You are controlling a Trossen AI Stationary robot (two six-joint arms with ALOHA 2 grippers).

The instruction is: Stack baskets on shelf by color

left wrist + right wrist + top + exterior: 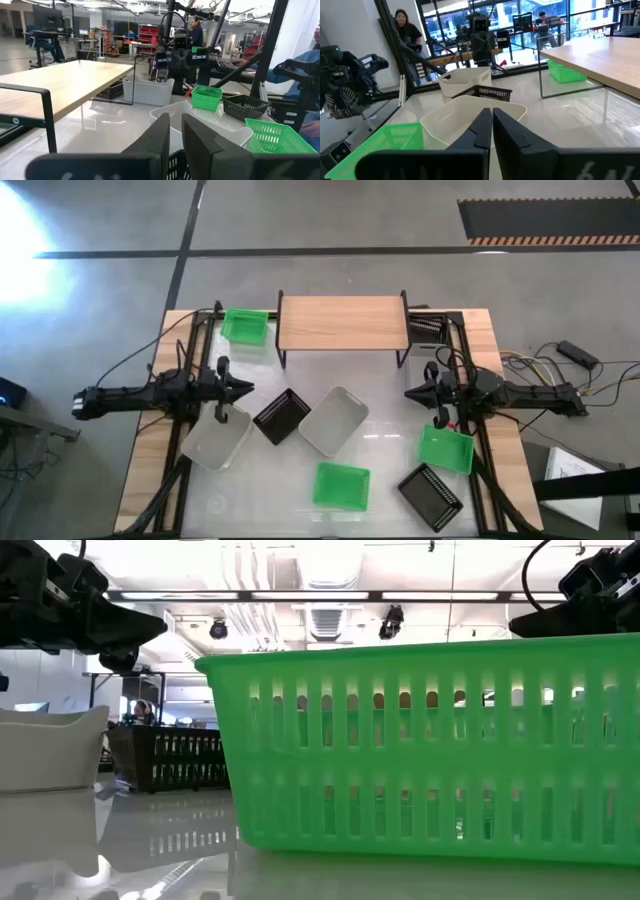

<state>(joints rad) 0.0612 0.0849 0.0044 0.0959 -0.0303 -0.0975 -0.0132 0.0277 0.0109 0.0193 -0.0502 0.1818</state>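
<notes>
Shelf (341, 322) bare; left hand (243, 388) and right hand (412, 392) nearly closed, empty; open wide before gripping a green basket (341, 485) rim

High view hangs overhead, straight down on the whole counter (400, 430). Low view sits at counter level, right up against a green basket (430, 750). Each wrist view looks across at the opposite arm; both catch the middle white basket (200, 117).

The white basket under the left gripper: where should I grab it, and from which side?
Take the white basket by its thin upper rim, coming straight down. It sits upright and open-topped, so one finger can go inside the wall, one outside. The left gripper, fingers nearly together, hovers over its back rim and likely must open first.
</notes>
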